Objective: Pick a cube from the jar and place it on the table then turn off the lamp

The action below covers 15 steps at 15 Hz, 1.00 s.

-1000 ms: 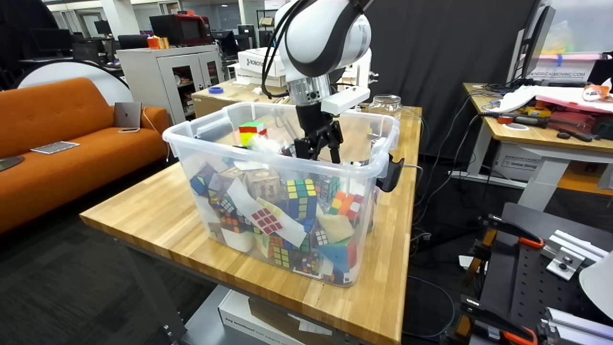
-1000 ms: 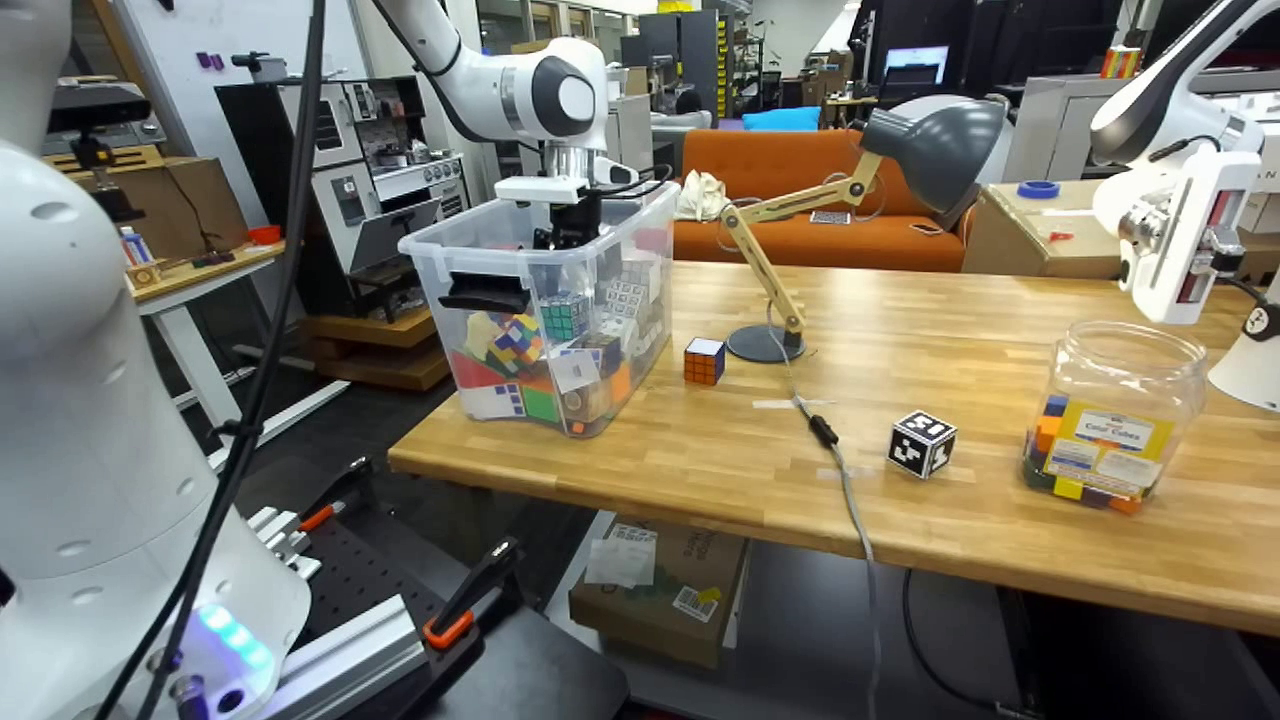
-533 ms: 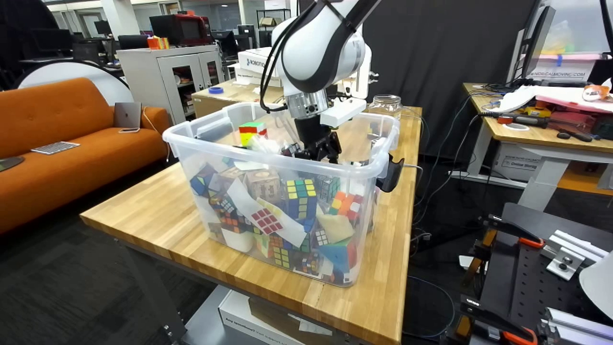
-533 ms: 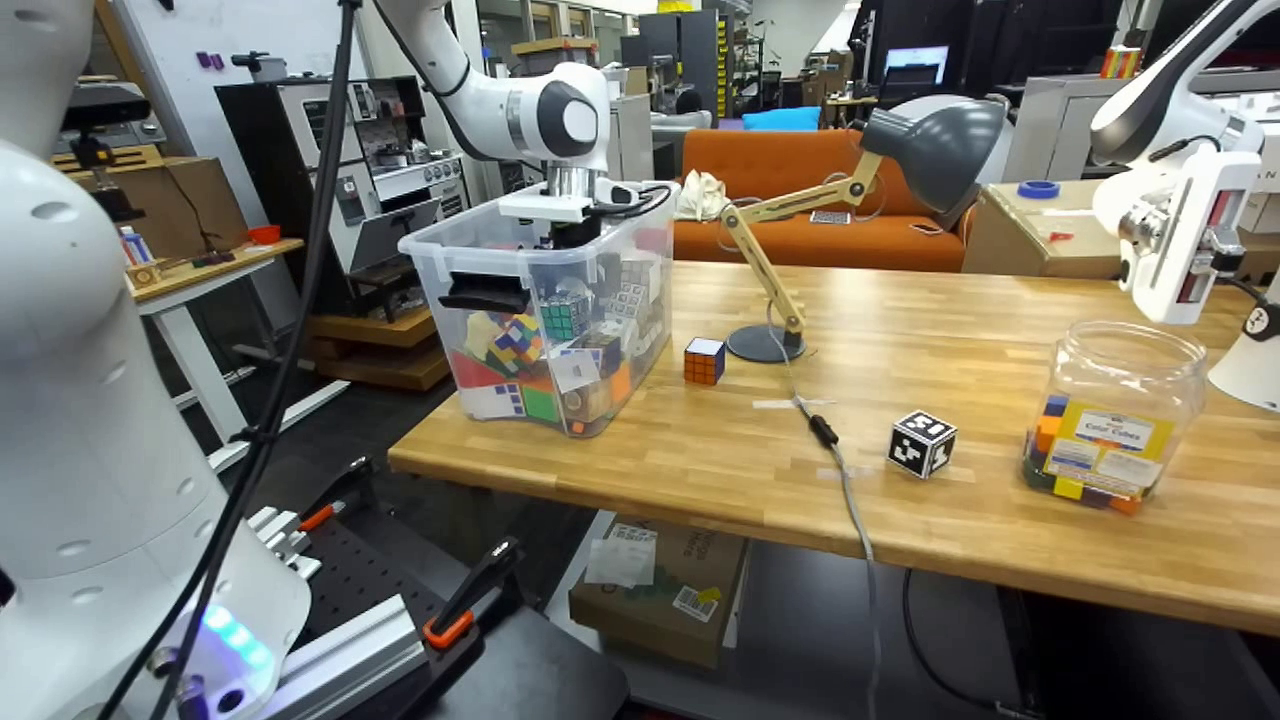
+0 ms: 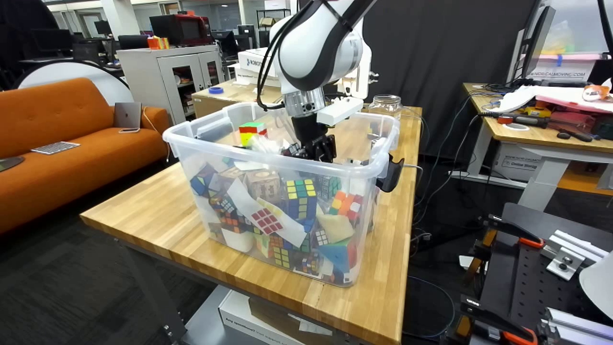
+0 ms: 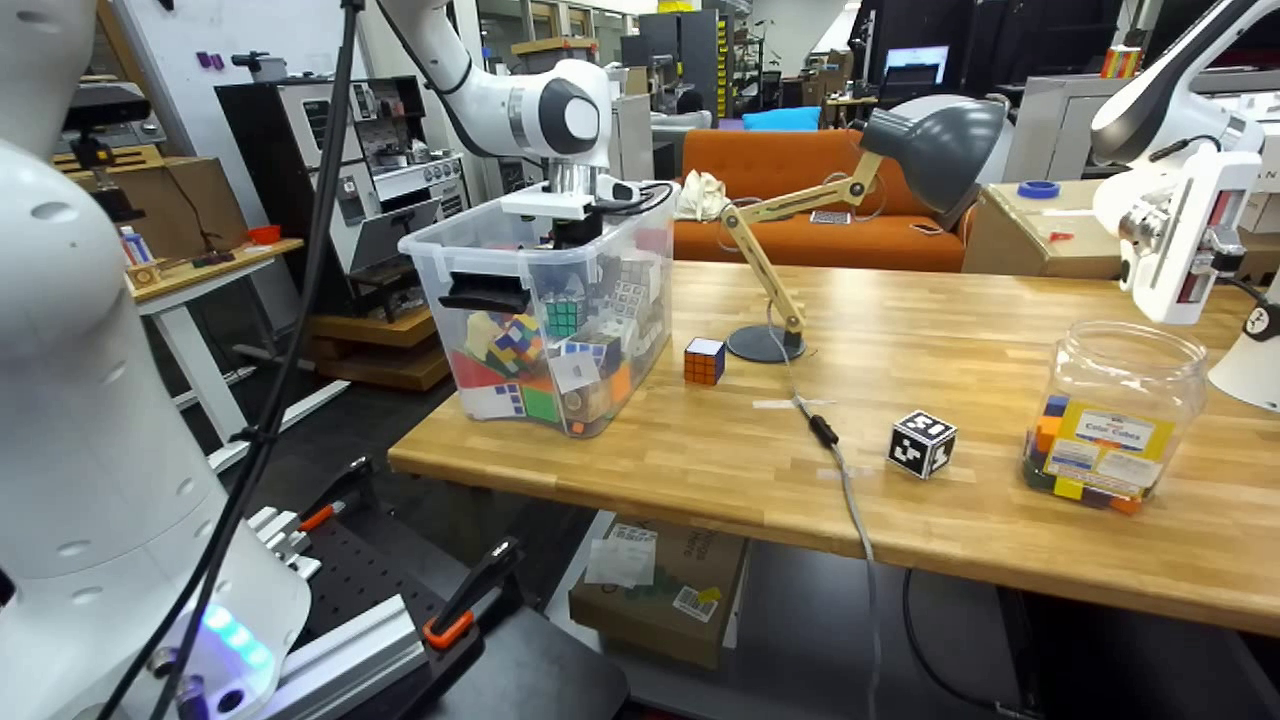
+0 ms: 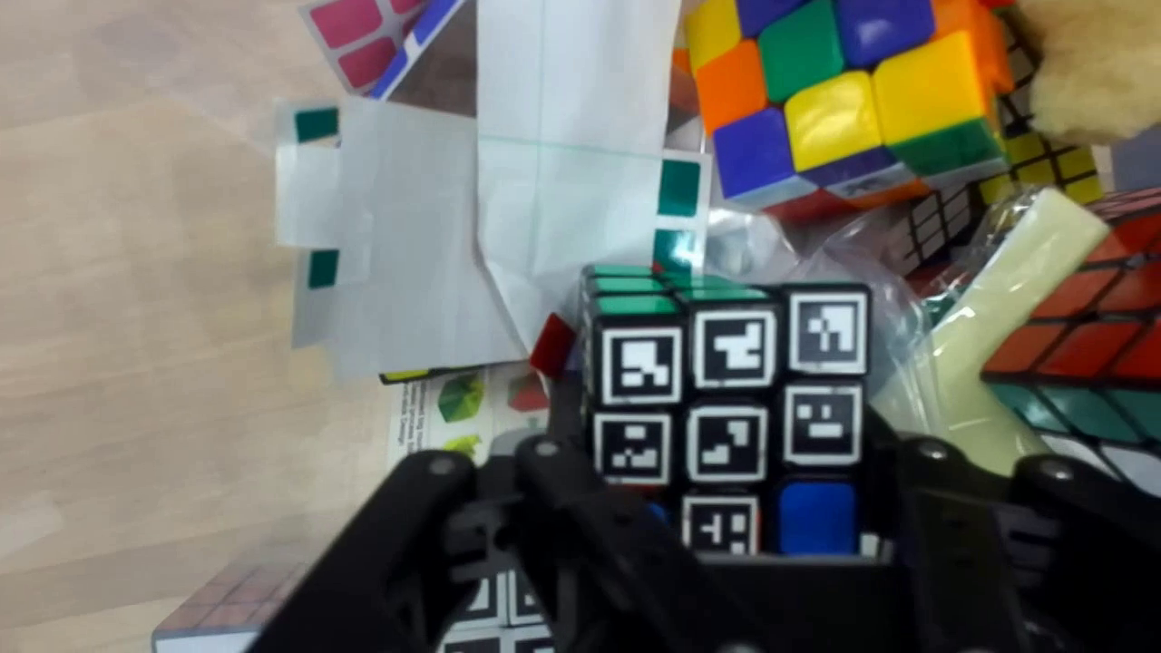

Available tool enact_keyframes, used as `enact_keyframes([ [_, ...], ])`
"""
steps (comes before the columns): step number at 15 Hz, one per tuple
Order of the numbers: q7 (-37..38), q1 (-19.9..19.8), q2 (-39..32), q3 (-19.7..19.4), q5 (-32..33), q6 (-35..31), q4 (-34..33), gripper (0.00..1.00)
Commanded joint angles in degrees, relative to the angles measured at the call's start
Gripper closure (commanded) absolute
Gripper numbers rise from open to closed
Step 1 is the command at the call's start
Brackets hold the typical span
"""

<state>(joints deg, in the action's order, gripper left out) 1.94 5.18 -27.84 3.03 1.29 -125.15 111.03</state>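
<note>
One patterned cube (image 7: 728, 408) between the jaws, inside the bin (image 5: 201, 145)

Holds the patterned cube between the fingers (image 7: 934, 517) of the gripper (image 7: 724, 422), one against each of two opposite sides. Has the jaws set to just the width of the cube; looks clamped, though impossible to say how firmly. Grips by flat, parallel faces, presumably to keep the cube from twisting, with the patterned face turned up between the jaws. Points down from above, likely because of the bin's walls, raised all around the jaws and barring any reach from the side. Seems best to lift straight up next, high enough to bring jaws and cube over the rim.

Has loose paper (image 7: 580, 154) ahead of the jaws and to their left in the wrist view, near or touching the cube, and plastic wrap (image 7: 893, 336) close on the right; could catch and ride up with the lift. Shows a bright puzzle cube (image 7: 834, 100) ahead and to the right, apart from the fingers, and a red-sided cube (image 7: 1102, 340) well to the right of the jaws.

Outside the bin, off to one side of the jaws in an exterior view, has an orange-sided cube (image 6: 704, 362) and the lamp (image 6: 930, 155) on the wooden table (image 6: 1000, 330); calls for care in swinging out past the lamp and choosing where to set down. Has a dark switch (image 6: 823, 431) on the lamp's cord (image 6: 853, 520), farther from the jaws than the orange-sided cube, probably meant for the last step. Impossible to say whether lit.
</note>
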Motion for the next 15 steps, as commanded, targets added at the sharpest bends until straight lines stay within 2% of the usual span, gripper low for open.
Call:
enact_keyframes([
  [1, -0.3, -0.3, 0.6, 0.2, -0.4, 0.2, -0.3, 0.63],
  [7, 0.5, 0.3, 2.7, -0.1, 0.6, 0.1, 0.3, 0.63],
  [15, 2.2, 0.6, 15.3, -1.0, 4.3, -1.6, 4.8, 0.63],
])
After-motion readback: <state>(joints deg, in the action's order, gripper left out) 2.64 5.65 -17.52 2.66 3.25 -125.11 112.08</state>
